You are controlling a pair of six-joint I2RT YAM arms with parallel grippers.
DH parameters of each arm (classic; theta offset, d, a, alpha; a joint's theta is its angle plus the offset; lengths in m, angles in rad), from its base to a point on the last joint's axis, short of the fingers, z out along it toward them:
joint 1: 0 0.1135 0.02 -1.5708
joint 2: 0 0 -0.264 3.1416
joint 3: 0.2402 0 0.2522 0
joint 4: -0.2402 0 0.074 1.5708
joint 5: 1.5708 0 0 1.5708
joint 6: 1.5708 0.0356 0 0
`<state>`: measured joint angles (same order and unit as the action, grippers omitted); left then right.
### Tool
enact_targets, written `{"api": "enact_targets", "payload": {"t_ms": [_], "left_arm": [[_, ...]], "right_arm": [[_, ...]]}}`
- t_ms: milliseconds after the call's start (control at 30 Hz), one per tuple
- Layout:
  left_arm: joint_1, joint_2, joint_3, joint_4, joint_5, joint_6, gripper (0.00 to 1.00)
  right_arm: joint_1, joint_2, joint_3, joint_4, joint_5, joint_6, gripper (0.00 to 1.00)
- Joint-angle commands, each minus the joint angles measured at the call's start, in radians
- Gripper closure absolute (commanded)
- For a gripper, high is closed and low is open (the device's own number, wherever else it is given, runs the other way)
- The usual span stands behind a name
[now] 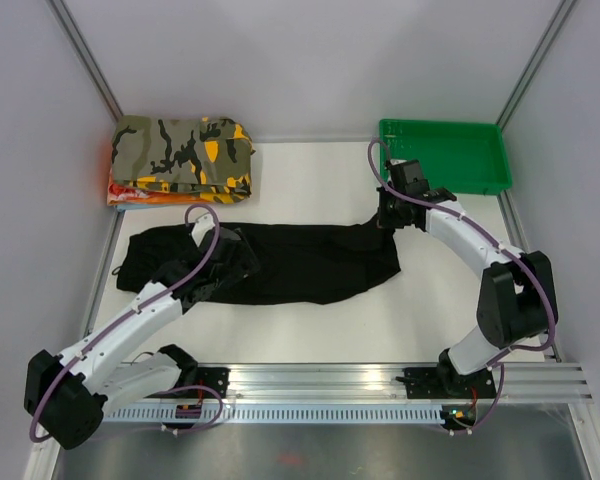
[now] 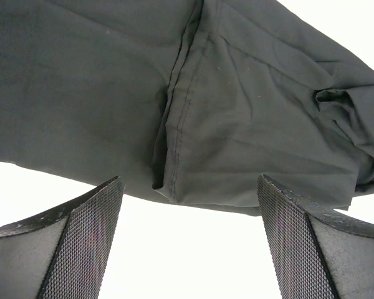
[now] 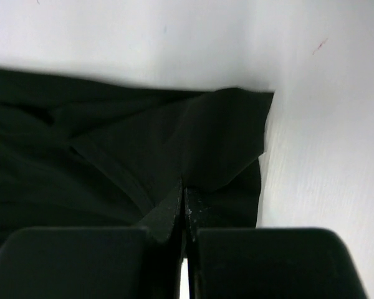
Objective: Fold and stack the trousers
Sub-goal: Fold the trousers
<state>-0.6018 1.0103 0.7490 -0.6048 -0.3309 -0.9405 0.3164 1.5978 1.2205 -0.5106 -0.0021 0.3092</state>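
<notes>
Trousers (image 1: 280,262) lie stretched across the white worktop (image 1: 310,335), in front of a folded camouflage garment (image 1: 180,155) at the rear left. Over their middle the left pincer (image 2: 188,184) hovers released, fingers spread with nothing between them and a stitched seam just below. At the far right end the right pincer (image 3: 184,190) is clenched on a corner of the cloth, which peaks up to its tips. A green tray (image 1: 440,160) sits behind it. The fabric looks thin, limp and light. It will likely sag and crease, so the hems and waistband look the best places to grip.
</notes>
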Motion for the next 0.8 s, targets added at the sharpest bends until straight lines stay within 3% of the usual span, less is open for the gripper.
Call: {"api": "enact_targets", "payload": {"t_ms": [0, 167, 233, 367, 400, 500, 767], "left_arm": [[-0.001, -0.019, 0.013, -0.015, -0.014, 0.049, 0.07], [-0.001, -0.006, 0.042, 0.040, 0.047, 0.098, 0.07], [-0.001, 0.002, 0.047, 0.103, 0.133, 0.158, 0.06], [-0.003, 0.059, 0.018, 0.395, 0.350, 0.317, 0.06], [-0.007, 0.079, 0.012, 0.530, 0.431, 0.413, 0.05], [-0.015, 0.174, 0.030, 0.707, 0.512, 0.610, 0.05], [-0.032, 0.434, 0.197, 0.922, 0.593, 0.861, 0.06]], "right_arm": [[0.003, -0.038, -0.059, 0.007, -0.090, -0.028, 1.00], [0.003, -0.041, -0.029, 0.015, -0.213, -0.028, 1.00], [0.001, -0.038, 0.020, 0.008, -0.269, -0.027, 1.00], [0.001, -0.016, 0.117, -0.003, -0.348, -0.015, 1.00], [0.001, -0.009, 0.134, -0.009, -0.349, -0.009, 1.00], [0.001, 0.051, 0.215, -0.063, -0.328, -0.005, 1.00], [0.003, 0.134, 0.303, -0.108, -0.389, 0.008, 1.00]]}}
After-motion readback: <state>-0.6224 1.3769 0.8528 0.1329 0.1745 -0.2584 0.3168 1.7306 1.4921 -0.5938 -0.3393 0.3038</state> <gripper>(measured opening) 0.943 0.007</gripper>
